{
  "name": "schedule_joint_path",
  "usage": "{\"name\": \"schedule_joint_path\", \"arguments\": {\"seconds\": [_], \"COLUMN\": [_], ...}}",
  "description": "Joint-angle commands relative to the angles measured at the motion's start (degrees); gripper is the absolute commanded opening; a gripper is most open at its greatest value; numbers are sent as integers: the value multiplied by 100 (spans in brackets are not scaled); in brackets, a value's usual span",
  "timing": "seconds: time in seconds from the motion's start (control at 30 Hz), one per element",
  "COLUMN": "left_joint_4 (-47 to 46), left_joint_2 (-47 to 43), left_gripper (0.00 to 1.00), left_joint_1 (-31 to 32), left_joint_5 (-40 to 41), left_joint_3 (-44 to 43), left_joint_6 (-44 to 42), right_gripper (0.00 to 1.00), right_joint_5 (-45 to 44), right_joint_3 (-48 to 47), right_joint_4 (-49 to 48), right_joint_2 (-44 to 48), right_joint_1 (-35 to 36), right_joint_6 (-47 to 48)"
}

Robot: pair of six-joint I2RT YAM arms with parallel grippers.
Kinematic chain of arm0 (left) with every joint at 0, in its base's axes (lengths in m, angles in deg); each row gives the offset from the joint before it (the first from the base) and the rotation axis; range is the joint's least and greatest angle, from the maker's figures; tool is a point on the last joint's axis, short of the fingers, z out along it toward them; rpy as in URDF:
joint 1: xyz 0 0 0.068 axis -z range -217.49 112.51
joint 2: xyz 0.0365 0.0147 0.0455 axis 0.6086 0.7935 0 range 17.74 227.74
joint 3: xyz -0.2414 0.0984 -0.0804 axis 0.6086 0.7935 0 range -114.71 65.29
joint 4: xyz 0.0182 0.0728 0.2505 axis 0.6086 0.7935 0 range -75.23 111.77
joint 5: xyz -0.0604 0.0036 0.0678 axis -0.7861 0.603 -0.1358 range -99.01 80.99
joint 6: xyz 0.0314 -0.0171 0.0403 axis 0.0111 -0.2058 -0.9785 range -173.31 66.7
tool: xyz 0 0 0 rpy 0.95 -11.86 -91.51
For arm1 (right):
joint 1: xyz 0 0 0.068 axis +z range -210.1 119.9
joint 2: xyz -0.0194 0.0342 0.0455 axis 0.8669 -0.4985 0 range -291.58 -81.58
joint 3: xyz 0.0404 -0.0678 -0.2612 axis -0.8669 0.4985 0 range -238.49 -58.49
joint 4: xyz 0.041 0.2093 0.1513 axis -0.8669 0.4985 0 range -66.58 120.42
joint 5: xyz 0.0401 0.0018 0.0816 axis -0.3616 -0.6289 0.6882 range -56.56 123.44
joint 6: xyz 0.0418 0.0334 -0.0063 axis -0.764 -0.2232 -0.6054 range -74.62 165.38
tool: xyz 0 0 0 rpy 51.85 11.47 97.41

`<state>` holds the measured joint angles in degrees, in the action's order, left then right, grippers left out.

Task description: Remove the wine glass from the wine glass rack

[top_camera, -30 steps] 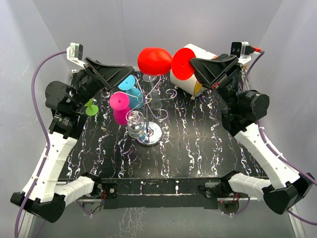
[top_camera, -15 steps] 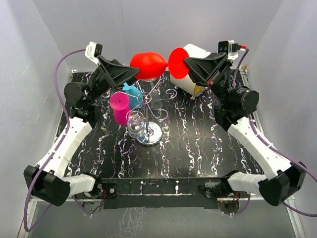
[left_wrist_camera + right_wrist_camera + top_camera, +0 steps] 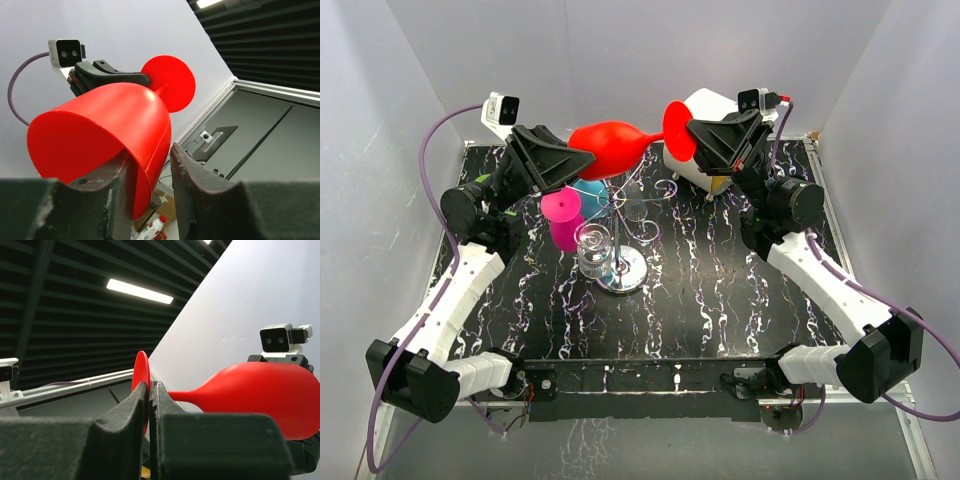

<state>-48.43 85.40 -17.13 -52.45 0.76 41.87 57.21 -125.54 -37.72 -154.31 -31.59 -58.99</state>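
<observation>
The red plastic wine glass, lying sideways in the air, has drifted toward the left edge of the table and slightly nearer. It is carried by the right gripper, which shifted the same way. The left gripper has stayed beside the bowl's mouth, jaws narrowing from wide apart to straddle the rim wall. Its fingers seem to touch it, though the wrist view leaves that unsure

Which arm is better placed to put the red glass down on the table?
Probably right: the right gripper is shut on the foot of the red glass, while the left gripper only straddles the bowl wall, grip unclear.
</observation>
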Motion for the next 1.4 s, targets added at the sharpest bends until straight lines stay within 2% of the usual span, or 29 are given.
{"name": "schedule_joint_path", "arguments": {"seconds": [0.0,0.03,0.07,0.17,0.33,0.43,0.6,0.67,0.73,0.83,0.93,1.07,1.2,1.37], "left_joint_4": [-141,-114,-77,307,1358,2550,6315,7785,9196,10459,11012,11643,11863,11662], "left_joint_2": [-200,-244,-289,-378,-494,-670,-784,-699,-513,-311,-122,222,439,825], "left_gripper": [22,17,12,0,0,0,0,0,0,0,0,0,0,0], "left_joint_1": [19,20,13,12,8,12,8,9,7,11,12,9,7,5], "left_joint_5": [-193,-191,-169,-189,-192,-108,875,1679,2625,3926,4869,6067,7093,7910], "left_joint_3": [-257,-213,-163,-184,-590,-942,-2400,-3105,-3943,-4696,-5157,-5644,-5450,-5025], "left_joint_6": [-103,-86,-86,-258,-922,-1752,-4122,-4976,-5730,-6462,-7170,-7910,-8410,-8690], "right_gripper": [0,1,7,31,76,88,92,92,91,89,88,87,87,87], "right_joint_5": [28,3,-38,-154,-510,-651,-1564,-2161,-2845,-3776,-4216,-4266,-4174,-4173], "right_joint_3": [3,64,136,376,619,611,119,-30,4,72,330,424,300,341], "right_joint_4": [-392,-392,-382,-374,310,906,3052,3814,4140,4474,4436,4620,5040,5290], "right_joint_2": [40,73,119,295,729,1059,1613,1823,2045,2381,2668,2816,2774,2822], "right_joint_1": [23,23,23,23,-8,-38,-39,-39,-39,-39,-39,-35,-39,-39], "right_joint_6": [-17,21,74,338,1299,2221,4223,4845,5364,5957,6230,6365,6523,6801]}}
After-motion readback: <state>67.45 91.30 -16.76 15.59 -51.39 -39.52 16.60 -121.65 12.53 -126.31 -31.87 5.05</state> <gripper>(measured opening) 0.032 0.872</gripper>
